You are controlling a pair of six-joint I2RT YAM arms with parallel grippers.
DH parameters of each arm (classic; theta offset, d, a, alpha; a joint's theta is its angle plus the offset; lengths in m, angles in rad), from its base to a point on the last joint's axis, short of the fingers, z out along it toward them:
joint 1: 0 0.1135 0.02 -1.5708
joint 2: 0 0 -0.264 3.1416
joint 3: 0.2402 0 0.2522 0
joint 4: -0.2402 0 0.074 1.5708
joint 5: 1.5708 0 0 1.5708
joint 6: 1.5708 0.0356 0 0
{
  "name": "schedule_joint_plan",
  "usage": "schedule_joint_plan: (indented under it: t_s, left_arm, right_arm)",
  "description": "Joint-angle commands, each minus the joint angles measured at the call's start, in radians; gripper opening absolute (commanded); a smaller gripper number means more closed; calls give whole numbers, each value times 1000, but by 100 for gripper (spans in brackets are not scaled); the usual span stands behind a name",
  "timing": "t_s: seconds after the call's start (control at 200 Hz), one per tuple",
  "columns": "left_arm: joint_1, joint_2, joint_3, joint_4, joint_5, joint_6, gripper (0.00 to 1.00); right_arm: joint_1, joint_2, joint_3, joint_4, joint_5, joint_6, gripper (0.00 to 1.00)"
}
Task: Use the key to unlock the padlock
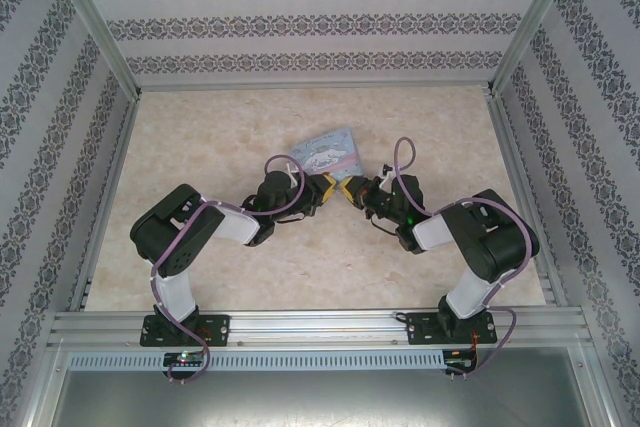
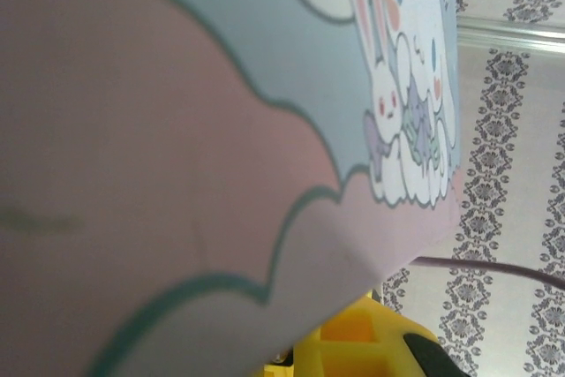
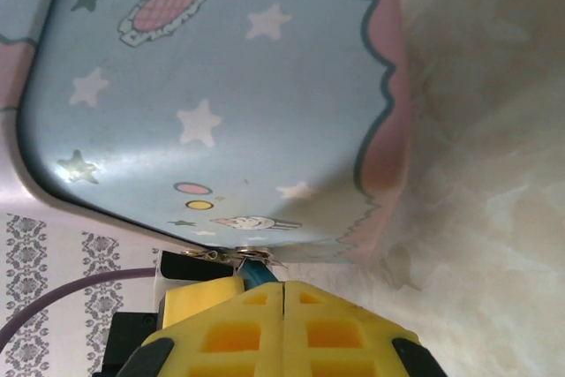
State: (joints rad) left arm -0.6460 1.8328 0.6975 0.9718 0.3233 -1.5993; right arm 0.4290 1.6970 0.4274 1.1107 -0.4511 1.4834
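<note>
The left claw [image 1: 325, 187] and the right claw [image 1: 352, 190] meet tip to tip near the middle of the pale marbled counter [image 1: 250, 267], their yellow fingers almost touching. Just beyond both tips lies the pale-blue rectangular tin with a white cartoon dog [image 1: 335, 152], set at an angle with its near edge right at the claws. In the right wrist view the right claw [image 3: 282, 284] is fully closed, its two yellow pads pressed flat together. A sliver of the tiny blue-teal padlock [image 3: 254, 272] pokes out at their tips, seemingly pinched there. Its thin metal shackle sits right against the rounded lower rim of the tin [image 3: 221, 86], so claw, padlock and tin edge crowd one spot. To the right of that claw the counter [image 3: 494, 183] lies bare, and a purple cable [image 3: 62, 302] curves in on its left. The left claw is closed almost all the way. Its wrist camera sits very close to the tin lid [image 2: 177, 130], with a yellow finger [image 2: 353, 342] at the bottom edge. Whether the thin dark key is held between the pads cannot be told. The tin's lid is shut, so its contents are hidden. Away from the claws there is open counter on every side, less behind the tin than toward the patterned side walls [image 1: 320, 22] or between the claws and the aluminium rail [image 1: 320, 325] carrying the arm bases.
</note>
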Motion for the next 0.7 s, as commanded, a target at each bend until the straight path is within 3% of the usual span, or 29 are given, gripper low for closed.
schedule_joint_plan:
  t_s: [0.0,0.425,0.694]
  left_arm:
    - [-56,-4,32,66,82,-10,0]
    - [-87,22,38,39,94,15,0]
    - [-99,48,98,4,188,46,0]
  right_arm:
    - [73,26,73,57,-11,10,0]
    - [123,81,114,54,14,15,0]
    - [125,139,154,79,-12,-2,0]
